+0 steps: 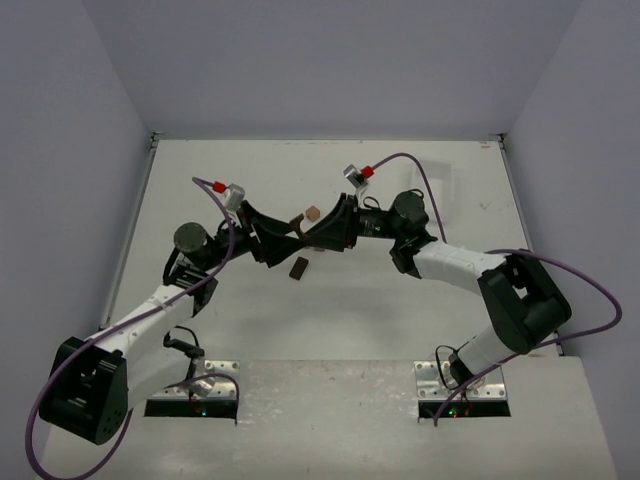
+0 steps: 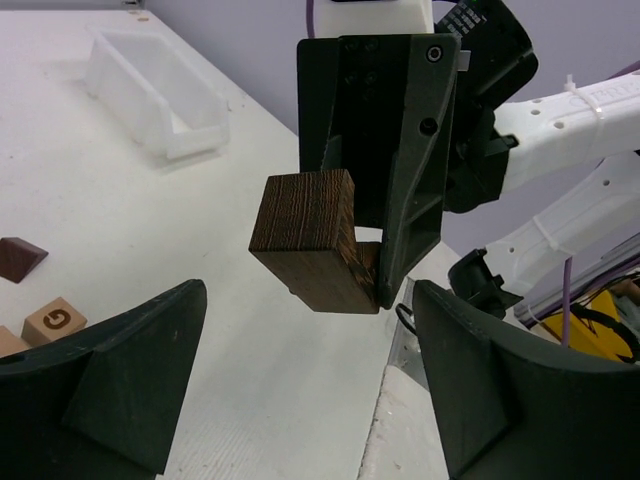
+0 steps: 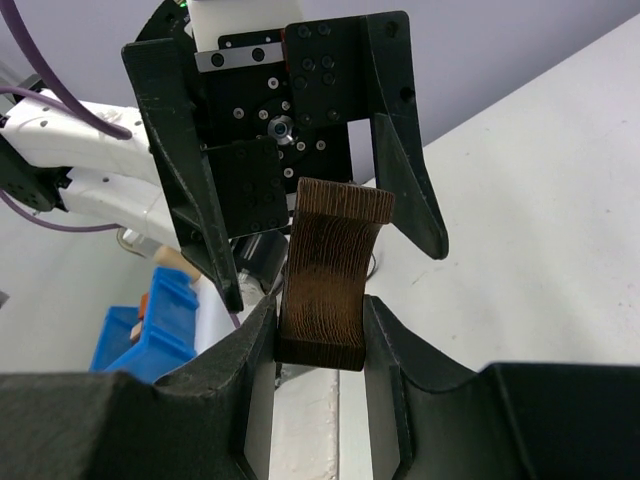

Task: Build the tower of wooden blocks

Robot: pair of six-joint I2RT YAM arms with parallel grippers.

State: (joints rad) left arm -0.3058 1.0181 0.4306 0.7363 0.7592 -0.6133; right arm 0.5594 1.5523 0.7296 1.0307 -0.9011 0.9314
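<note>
Dark wood is what this handover turns on. My left claw (image 2: 310,300) stands open, with one finger on either side of the dark block (image 2: 315,240) and neither touching it. I judge the step to be taking the block from the right claw. To do it well I should centre on the free end and close squarely on the flat faces. Only then should the right claw let go. My right claw (image 3: 320,325) grips the block's near end, apparently clear of the table (image 2: 250,400). My left arm reaches rightward and my right arm leftward, wrists facing, meeting over mid-table.
</note>
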